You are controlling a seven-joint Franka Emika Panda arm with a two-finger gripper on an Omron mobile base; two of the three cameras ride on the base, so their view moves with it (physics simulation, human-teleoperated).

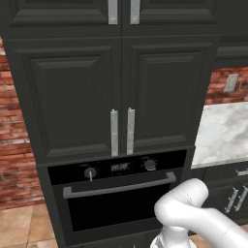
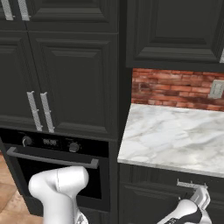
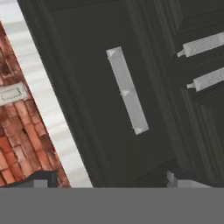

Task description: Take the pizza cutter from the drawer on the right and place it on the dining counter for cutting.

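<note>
**At the closed drawer**

The drawer front (image 3: 109,100) is shut, its silver handle (image 3: 127,90) just ahead of my pincer (image 3: 111,179), whose tips stand spread apart, holding nothing. Marble counter (image 2: 175,135) lies above; the oven (image 1: 116,193) sits left.

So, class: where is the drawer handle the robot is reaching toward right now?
The drawer handle sits low on the right of the right base view, just under the marble counter, with the gripper right below it; in the hand view it runs diagonally mid-frame.
</note>
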